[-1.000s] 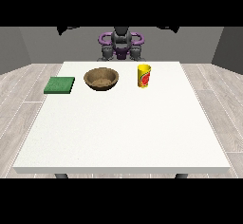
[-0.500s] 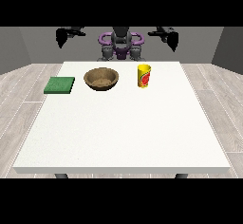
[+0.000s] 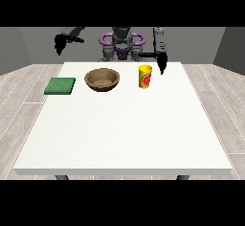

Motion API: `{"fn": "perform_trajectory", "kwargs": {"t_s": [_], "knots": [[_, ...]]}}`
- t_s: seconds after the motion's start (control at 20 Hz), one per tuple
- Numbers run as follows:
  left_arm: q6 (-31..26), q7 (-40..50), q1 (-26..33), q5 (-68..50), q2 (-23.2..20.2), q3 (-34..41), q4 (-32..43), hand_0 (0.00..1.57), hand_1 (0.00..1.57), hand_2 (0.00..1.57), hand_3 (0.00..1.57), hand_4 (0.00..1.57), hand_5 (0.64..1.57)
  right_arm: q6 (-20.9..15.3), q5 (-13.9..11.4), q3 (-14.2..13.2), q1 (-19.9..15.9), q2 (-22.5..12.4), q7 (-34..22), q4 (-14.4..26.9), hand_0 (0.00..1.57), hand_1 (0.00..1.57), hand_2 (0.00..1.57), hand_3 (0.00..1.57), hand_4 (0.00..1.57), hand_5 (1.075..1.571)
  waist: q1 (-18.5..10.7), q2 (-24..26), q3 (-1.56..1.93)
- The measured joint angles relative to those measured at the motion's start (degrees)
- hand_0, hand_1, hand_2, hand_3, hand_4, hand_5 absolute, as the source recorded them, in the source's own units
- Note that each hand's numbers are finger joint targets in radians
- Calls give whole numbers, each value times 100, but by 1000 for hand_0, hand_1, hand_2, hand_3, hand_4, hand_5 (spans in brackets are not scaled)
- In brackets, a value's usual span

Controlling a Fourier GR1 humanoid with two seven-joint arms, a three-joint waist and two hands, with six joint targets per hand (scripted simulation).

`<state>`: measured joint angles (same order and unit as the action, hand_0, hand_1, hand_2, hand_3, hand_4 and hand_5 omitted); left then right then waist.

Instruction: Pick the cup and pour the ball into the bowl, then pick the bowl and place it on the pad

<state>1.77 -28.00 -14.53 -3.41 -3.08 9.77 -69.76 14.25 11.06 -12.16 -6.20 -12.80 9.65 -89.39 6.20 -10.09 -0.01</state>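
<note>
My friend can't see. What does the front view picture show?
A yellow cup with a red label stands on a large white table, with a robot hand hanging just right of it. A brown wooden bowl sits left of the cup, then a flat green square pad.

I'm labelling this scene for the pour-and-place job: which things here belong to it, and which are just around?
Part of the job:
- yellow cup with red label
- brown wooden bowl
- green square pad
- robot hand at the view's right, beside the cup

Just around:
- large white table
- robot hand at the view's left
</note>
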Motion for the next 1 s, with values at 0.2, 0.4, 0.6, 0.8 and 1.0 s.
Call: {"fn": "perform_trajectory", "kwargs": {"t_s": [0.2,0.4,0.6,0.8,1.0], "knots": [[99,-670,-264,73,16,119,758,0,0,0,0,0,1518,226,102,-129,-76,-120,255,186,0,0,0,0,0,1570,108,-255,-2],[230,-1036,-673,131,9,184,1458,0,0,0,0,0,1517,277,79,-219,-240,-160,482,525,0,0,0,0,0,1571,85,-366,-1],[259,-1335,-993,131,-92,281,2102,0,0,0,0,0,1521,375,23,-260,-288,-190,745,840,0,0,0,0,0,1571,77,-399,-2],[290,-1810,-1228,108,-142,408,2780,0,0,0,0,0,1524,314,-31,-170,-345,-146,616,724,0,0,0,0,0,1571,144,-451,-1],[393,-2145,-1414,102,-115,466,3276,0,0,0,0,763,1320,361,-23,-181,-382,-160,654,809,0,0,0,0,0,1571,185,-495,-2]]}}
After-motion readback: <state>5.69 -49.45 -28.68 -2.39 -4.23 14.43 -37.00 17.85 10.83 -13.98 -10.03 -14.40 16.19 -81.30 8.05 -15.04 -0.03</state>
